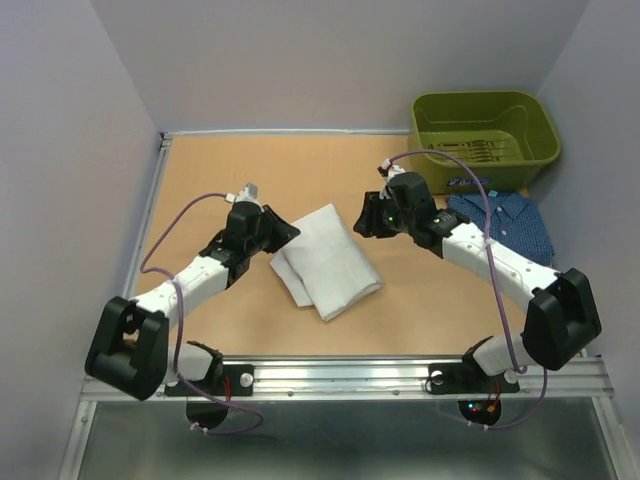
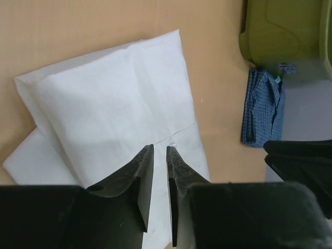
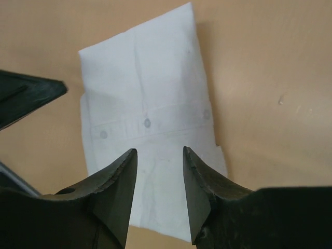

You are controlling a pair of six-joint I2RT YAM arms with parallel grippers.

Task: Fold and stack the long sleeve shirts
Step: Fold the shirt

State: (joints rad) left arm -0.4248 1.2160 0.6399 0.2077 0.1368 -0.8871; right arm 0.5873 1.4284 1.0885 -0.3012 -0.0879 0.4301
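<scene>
1. Where things are: white shirt (image 1: 325,262) lies folded mid-bench (image 1: 230,170), set at an angle. Blue shirt (image 1: 505,222) sits far R, just beside the bin (image 1: 485,135) and partly under the R arm. Can't tell how well it's folded.
2. L fingers (image 2: 145,166): narrow slit w/ nothing in it, hovering over one edge of the white shirt. R fingers (image 3: 122,176): moderately open, empty, above the opposite edge.
3. Risk, untidy fold: a lower layer pokes out at one side of the top panel. Lifting or sliding by one edge would prob let the layers shear apart & the fold open.
4. Risk, L slit too tight: coming down as is, the tips would likely push the cloth rather than straddle it, bunching the top layer. It needs to open first.
5. Risk, shallow pinch: the cloth is thin & in several plies. A light grab may take only the top ply & peel it back.
6. Risk, uneven pull: the arms sit on opposite sides. If one leads, the shirt twists or stretches.
7. Risk, stacking: the shirts are well apart. Carrying either across the bench w/o support would let it sag & unfold.
8. Risk, bin: the blue shirt is so close to it that the R arm could nudge the bin or snag cloth on its wall.
9. Risk, collision: both arms are close over the white shirt, so crossing paths could make them hit.
</scene>
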